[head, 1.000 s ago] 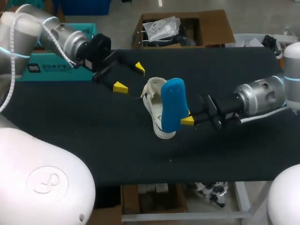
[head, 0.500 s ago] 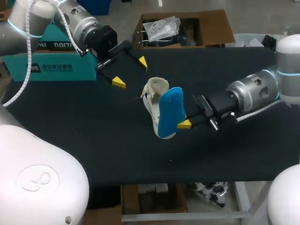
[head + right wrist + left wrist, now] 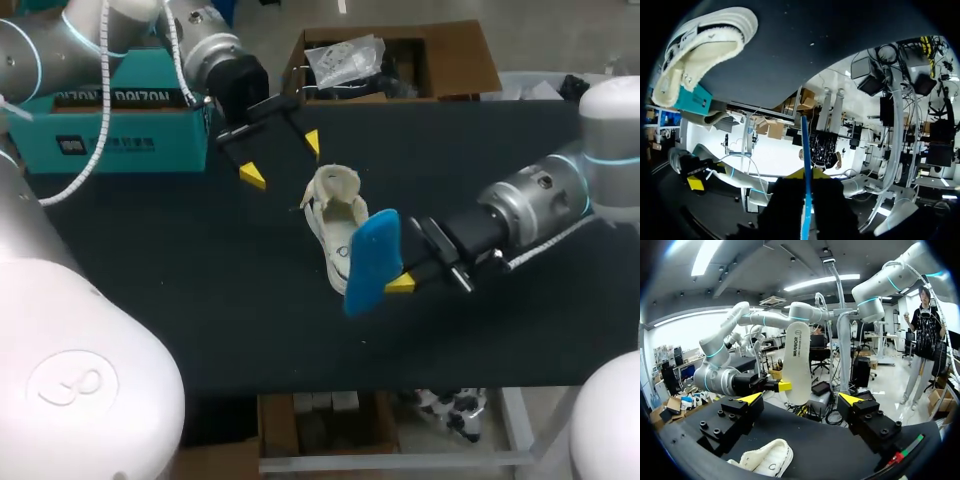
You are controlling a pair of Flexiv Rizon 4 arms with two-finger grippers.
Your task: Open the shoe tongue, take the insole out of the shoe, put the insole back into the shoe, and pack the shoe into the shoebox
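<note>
The white shoe [image 3: 332, 222] lies on the black table [image 3: 180, 290], its opening toward the back. The blue insole [image 3: 372, 262] hangs just in front of and to the right of the shoe's toe, tilted up, with my right gripper [image 3: 400, 283] shut on its edge. The right wrist view shows the insole [image 3: 805, 160] edge-on between the fingers and the shoe [image 3: 700, 47] ahead. My left gripper [image 3: 282, 160] hovers open behind and left of the shoe's heel. In the left wrist view the insole's pale, printed top side stands ahead of the gripper [image 3: 801, 399], with the shoe [image 3: 767, 462] below.
The teal shoebox [image 3: 110, 125] sits at the back left of the table, beside my left arm. Bare black tabletop lies in front of the shoe and to the left.
My right gripper has carried the insole toward the table's front. My left arm has drawn back and a little to the right, still open.
</note>
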